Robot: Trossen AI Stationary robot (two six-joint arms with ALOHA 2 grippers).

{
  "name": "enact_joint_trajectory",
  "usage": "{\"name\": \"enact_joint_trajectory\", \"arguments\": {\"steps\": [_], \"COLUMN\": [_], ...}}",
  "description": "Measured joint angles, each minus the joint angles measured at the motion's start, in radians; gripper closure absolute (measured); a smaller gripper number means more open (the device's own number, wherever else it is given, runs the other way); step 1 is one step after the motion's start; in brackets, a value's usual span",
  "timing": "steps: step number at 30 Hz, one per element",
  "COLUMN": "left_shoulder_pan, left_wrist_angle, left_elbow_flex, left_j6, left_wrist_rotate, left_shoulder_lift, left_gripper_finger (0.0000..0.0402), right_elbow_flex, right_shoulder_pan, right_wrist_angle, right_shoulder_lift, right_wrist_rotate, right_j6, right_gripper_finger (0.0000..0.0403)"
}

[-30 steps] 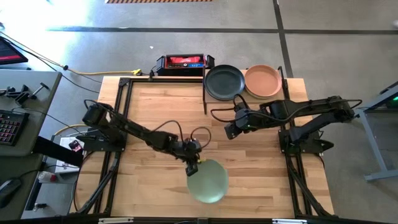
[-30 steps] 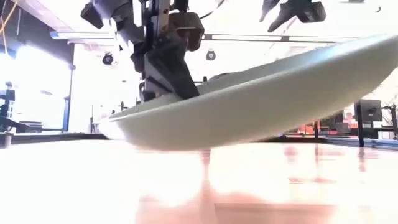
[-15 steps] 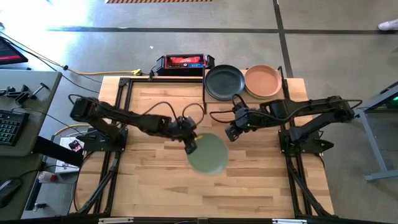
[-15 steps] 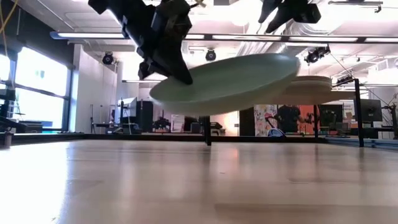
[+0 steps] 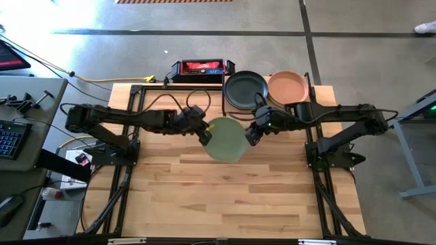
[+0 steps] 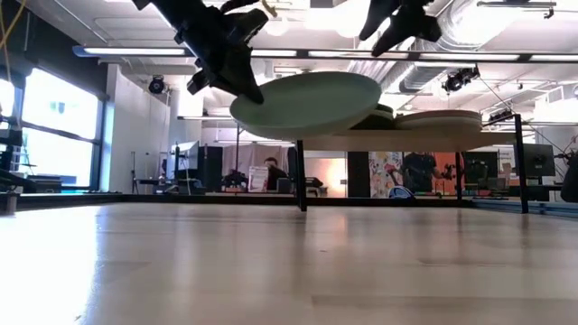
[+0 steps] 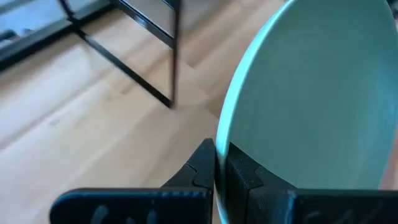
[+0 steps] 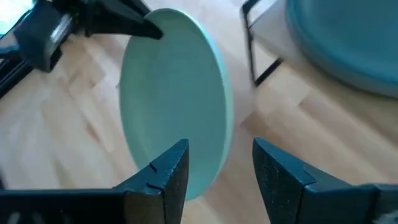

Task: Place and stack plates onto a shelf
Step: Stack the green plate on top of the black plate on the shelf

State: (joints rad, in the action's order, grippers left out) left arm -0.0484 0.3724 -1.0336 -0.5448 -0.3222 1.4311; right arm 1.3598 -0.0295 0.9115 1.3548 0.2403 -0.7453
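A: Where is the pale green plate?

B: It hangs in the air above the tabletop, roughly at the middle of the table's width and just in front of the shelf; the left hand pinches its rim, fingers clenched on either side of the edge (the left wrist view shows the rim running straight between them); in the low view the plate sits slightly tilted, about level with the shelf board.

A: And the right hand?

B: It is at the plate's opposite edge, very near the rim; its two fingers stand spread apart with the plate's edge in front of the gap; they grasp nothing; whether they touch the plate cannot be told.

A: What is on the shelf?

B: A black plate on its left part and a peach plate on its right part, side by side and nearly touching; the low view shows both resting on the raised board between the thin black posts.

A: Anything else nearby?

B: A black and red box lies behind the far edge of the tabletop, left of the shelf.
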Motion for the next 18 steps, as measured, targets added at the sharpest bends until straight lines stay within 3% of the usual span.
{"name": "enact_joint_trajectory", "arguments": {"steps": [8,18], "left_shoulder_pan": [-0.06,-0.09], "left_wrist_angle": [-0.011,-0.142], "left_elbow_flex": [0.0,0.0], "left_j6": [0.034,0.063], "left_wrist_rotate": [-0.036,-0.056], "left_shoulder_lift": [-0.05,-0.061], "left_gripper_finger": [0.0401,0.0401], "right_elbow_flex": [0.0,0.0], "right_shoulder_pan": [0.066,0.106], "right_wrist_angle": [-0.019,-0.024], "right_shoulder_lift": [0.0,0.0], "right_wrist_rotate": [0.042,0.041], "right_j6": [0.101,0.144], "right_gripper_finger": [0.0258,0.0258]}}
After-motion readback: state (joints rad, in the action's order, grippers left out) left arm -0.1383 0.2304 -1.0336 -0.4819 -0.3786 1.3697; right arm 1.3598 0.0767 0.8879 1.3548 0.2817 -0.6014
